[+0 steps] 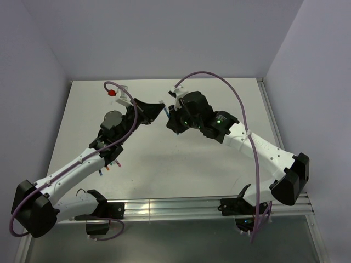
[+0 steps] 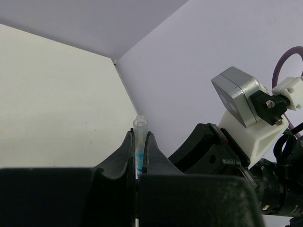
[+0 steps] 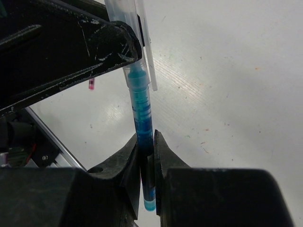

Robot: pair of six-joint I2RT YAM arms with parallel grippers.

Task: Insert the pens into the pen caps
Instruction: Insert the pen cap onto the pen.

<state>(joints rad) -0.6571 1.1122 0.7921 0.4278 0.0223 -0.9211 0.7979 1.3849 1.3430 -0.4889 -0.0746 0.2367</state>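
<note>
From where I stood, the two arms (image 1: 164, 112) were tip to tip above the bench (image 1: 192, 164), near the top centre of the overhead frame. The left gripper (image 2: 140, 138) was pinched narrow on a clear pen cap (image 2: 140, 126), which stood up between its fingers. The right gripper (image 3: 147, 140) was clamped on a blue pen (image 3: 142, 106). The pen's upper end sat inside the cap's mouth, though how deep I couldn't quite tell. A few spare pens (image 1: 108, 167) lay on the bench beside the left arm, lower left of centre, well apart from both grippers.
</note>
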